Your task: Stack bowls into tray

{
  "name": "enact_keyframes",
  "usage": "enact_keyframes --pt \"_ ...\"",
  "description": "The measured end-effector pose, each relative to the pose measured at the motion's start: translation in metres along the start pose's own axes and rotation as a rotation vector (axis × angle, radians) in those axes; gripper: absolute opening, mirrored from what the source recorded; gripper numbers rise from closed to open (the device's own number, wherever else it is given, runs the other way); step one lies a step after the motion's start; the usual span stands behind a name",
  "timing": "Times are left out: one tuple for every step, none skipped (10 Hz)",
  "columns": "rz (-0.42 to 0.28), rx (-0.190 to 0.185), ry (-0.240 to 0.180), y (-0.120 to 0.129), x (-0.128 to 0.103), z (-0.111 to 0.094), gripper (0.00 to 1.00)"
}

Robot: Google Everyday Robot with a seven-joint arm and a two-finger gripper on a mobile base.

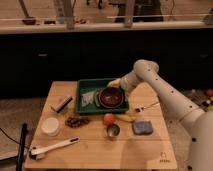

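The dark reddish-brown bowl sits upright in the right half of the dark-green tray, at the back middle of the wooden table. My gripper reaches in from the right and is at the bowl's far right rim, just above the tray's back edge. The wrist hides where it meets the bowl. A whitish packet lies in the left half of the tray. No second bowl of that kind shows.
In front of the tray lie a red apple, a banana, a metal cup and a blue sponge. A fork lies right. At the left are a dark block, a white cup and a white brush.
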Motion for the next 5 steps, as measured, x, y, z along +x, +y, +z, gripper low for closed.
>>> enact_keyframes --pt "-0.001 0.003 0.008 -0.003 0.001 -0.005 0.80" --pt "0.002 0.003 0.014 -0.004 0.002 -0.009 0.80" --pt "0.007 0.003 0.020 -0.004 0.004 -0.012 0.80" --pt "0.016 0.003 0.027 -0.003 0.006 -0.014 0.80" --pt "0.039 0.003 0.041 0.001 0.011 -0.019 0.80"
